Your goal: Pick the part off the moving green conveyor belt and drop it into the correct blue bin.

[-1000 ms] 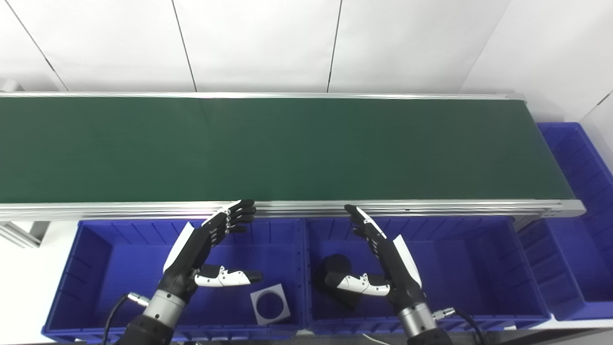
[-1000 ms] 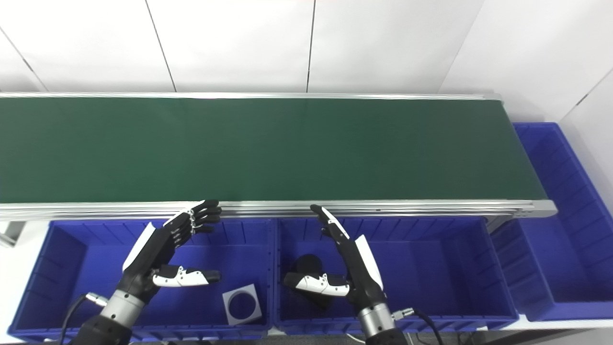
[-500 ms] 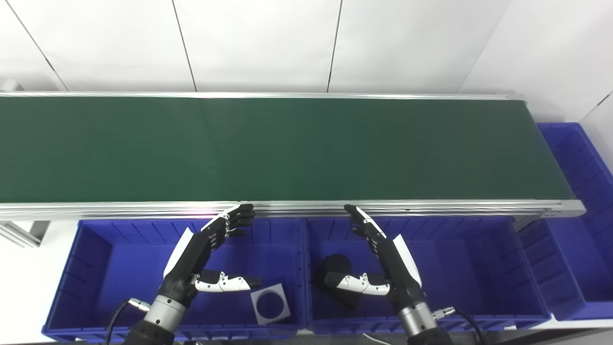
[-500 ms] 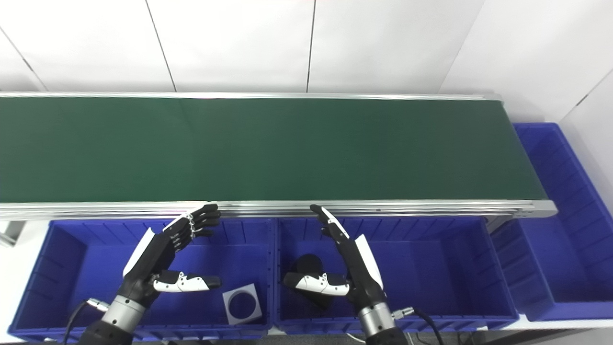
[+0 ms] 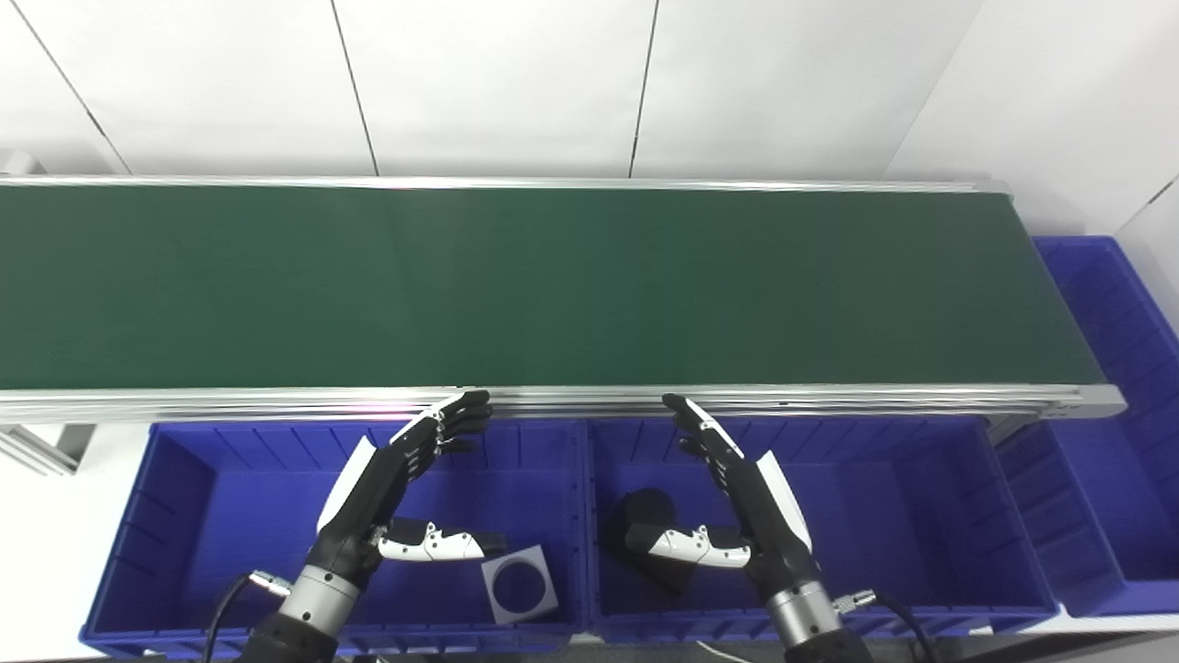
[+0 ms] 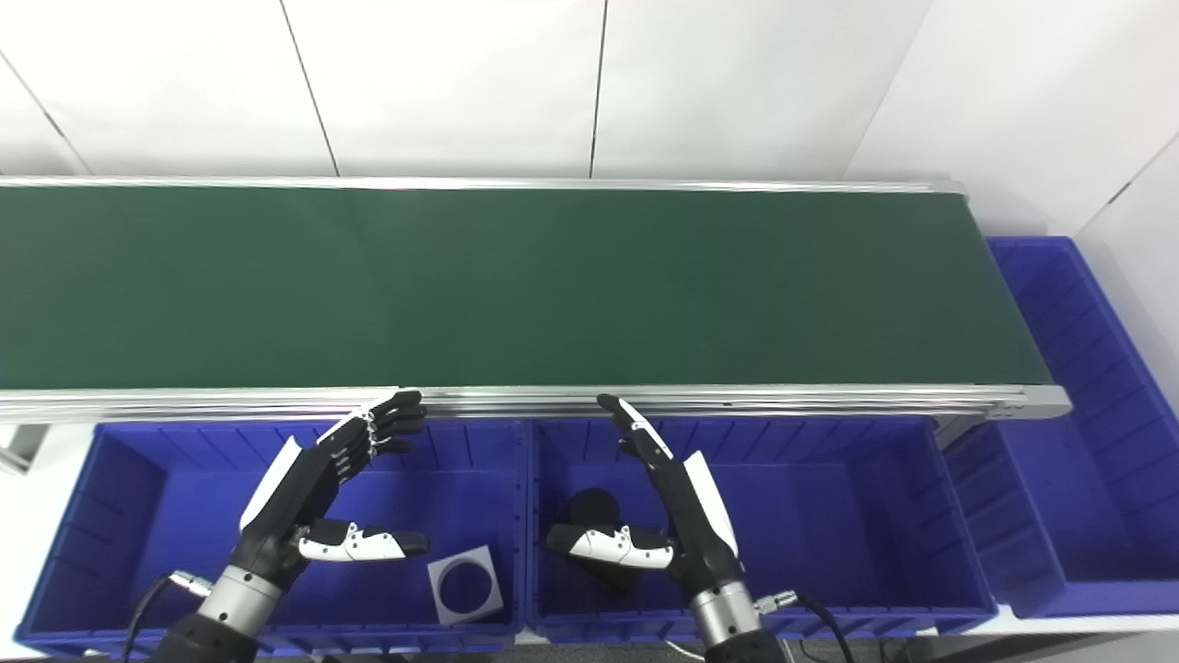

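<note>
The green conveyor belt [image 5: 553, 285] runs across the view and carries no part. My left hand [image 5: 387, 488] is open and empty over the left blue bin [image 5: 184, 516]. A grey square part with a round hole [image 5: 520, 583] lies in that bin. My right hand [image 5: 737, 497] is open and empty over the middle blue bin [image 5: 921, 516]. A black part [image 5: 645, 529] lies in the middle bin, partly hidden by the right thumb. Both hands' fingertips reach the belt's near rail.
A third blue bin [image 5: 1105, 414] stands past the belt's right end. The aluminium rail [image 5: 829, 398] edges the belt just above the bins. A white wall stands behind the belt.
My left hand has dropped slightly lower toward the left bin. The right hand and the parts have not moved.
</note>
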